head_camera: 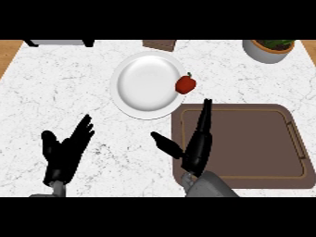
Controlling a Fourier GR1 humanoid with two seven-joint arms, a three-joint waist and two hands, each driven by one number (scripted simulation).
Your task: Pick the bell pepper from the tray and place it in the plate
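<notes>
So the whole thing sits on a white marble-look counter (58,88) with grey veining, wood floor showing at both sides. Biggest item on it is the dark brown rectangular tray (256,148) with a raised rim, lower right. Up and left of that is the round white plate (143,85), its edge just about meeting the tray's top-left corner.

The right hand (198,146) is black, fingers straight and stretched long up over the tray's left edge, thumb stuck out to the left, holding nothing. The left hand (66,150) rests lower left, fingers spread wide and pointing up, also holding nothing.

Back right there's a white round pot with green leaves (269,48), and a small brown block (159,44) at the back edge.

The little red bell pepper (186,84) sits on the plate's right rim, well apart from the right hand's fingertips.
</notes>
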